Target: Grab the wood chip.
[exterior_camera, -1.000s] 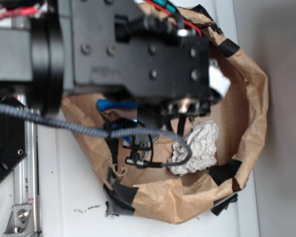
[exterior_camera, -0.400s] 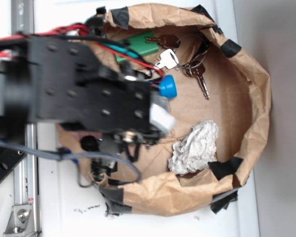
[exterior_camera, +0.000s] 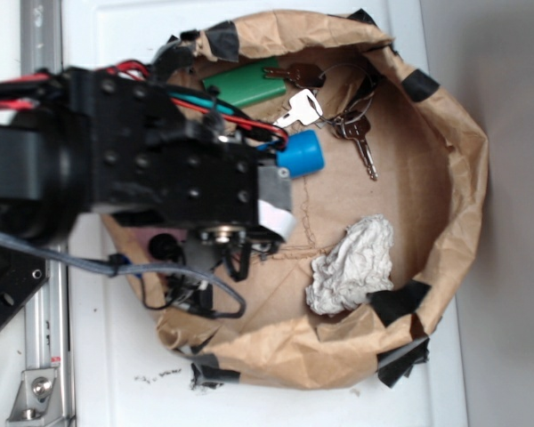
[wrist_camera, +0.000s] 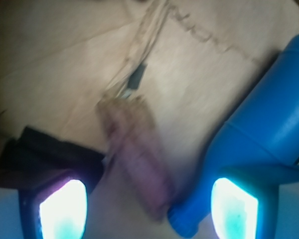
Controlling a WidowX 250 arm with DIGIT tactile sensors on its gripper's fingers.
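Observation:
In the wrist view the wood chip [wrist_camera: 139, 164], a blurred flat brown sliver, lies on the paper floor between my fingertips, with gaps on both sides. My gripper [wrist_camera: 149, 209] is open, with one lit pad [wrist_camera: 62, 209] to the left and the other [wrist_camera: 234, 206] to the right. The blue bottle-shaped toy [wrist_camera: 259, 134] lies beside the chip, its narrow end close to the right pad. In the exterior view my black arm [exterior_camera: 160, 169] hides the chip. Only the toy's blue end [exterior_camera: 300, 153] shows there.
A crumpled brown paper bowl [exterior_camera: 454, 178] with black tape patches holds everything. Inside it are a green block [exterior_camera: 245, 84], a bunch of keys [exterior_camera: 338, 120] and a white crumpled wad [exterior_camera: 351, 265]. A metal rail [exterior_camera: 40, 356] runs along the left.
The arm has swung left and lower in the exterior view, uncovering the green block, the keys and the toy's blue end. The white wad has not moved.

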